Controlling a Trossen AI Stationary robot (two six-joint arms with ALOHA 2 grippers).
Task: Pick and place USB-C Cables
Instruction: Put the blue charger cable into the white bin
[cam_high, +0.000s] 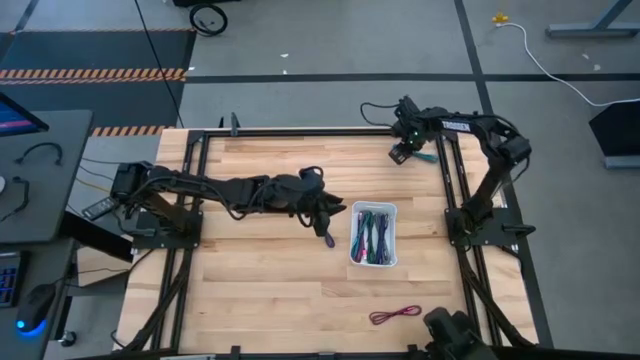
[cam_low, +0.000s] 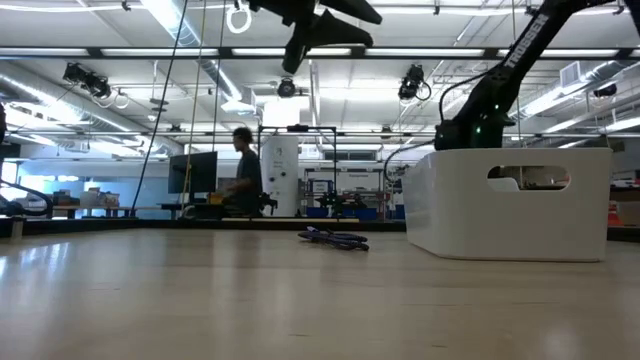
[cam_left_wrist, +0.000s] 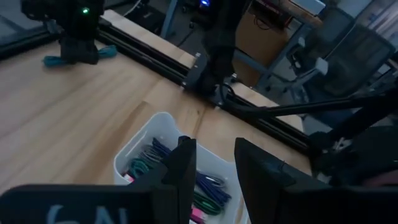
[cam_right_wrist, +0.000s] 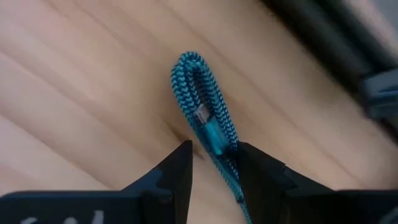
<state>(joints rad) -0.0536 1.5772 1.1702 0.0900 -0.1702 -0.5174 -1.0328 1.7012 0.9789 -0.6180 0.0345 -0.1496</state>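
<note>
A teal braided cable bundle (cam_right_wrist: 202, 93) lies flat on the wood at the table's far right corner (cam_high: 424, 156). My right gripper (cam_right_wrist: 216, 168) is low over it, open, with a finger on each side of the bundle's end. My left gripper (cam_high: 328, 230) hangs open and empty, high above the table (cam_low: 300, 45), just left of the white tray (cam_high: 352, 215). The tray holds several teal, purple and green cables (cam_left_wrist: 205, 186). A purple cable (cam_low: 335, 238) lies on the table left of the tray. A maroon cable (cam_high: 395, 315) lies by the near edge. My right gripper comes from above, pointing down, its fingers across the teal bundle near one end (cam_right_wrist: 221, 146). That end lies close against one finger (cam_right_wrist: 261, 177); I cannot tell whether it touches. The bundle rests flat on the table.
Black frame rails (cam_high: 448, 190) run along the table's right side, close to the teal cable. Bare wood lies between the tray and the far edge. In the room beyond, a person (cam_low: 243, 170) is at a desk.
</note>
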